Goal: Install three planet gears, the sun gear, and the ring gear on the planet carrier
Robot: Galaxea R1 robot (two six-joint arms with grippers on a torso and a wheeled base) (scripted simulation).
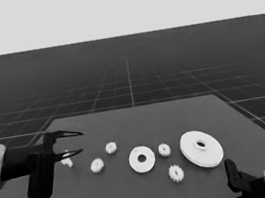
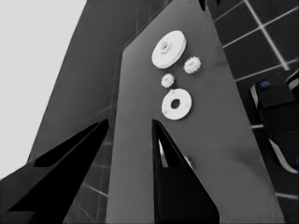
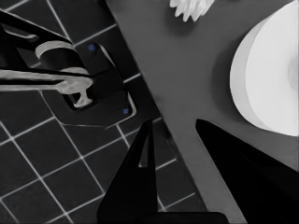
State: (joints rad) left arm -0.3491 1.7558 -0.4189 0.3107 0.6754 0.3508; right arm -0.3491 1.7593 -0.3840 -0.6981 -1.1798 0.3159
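The smaller round part, the planet carrier, lies flat at the table's middle with nothing on it. To its right rests the larger round part, the ring gear. Two gears lie left of the carrier, and two more lie between the discs. My left gripper waits open over the table's left end, holding nothing. My right gripper is parked open at the near right corner, next to the ring gear and apart from it.
A thin white piece lies under the left fingers, not held. Dark machinery with blue lights sits past the table's edge in the right wrist view. The left wrist view shows both discs farther along the table.
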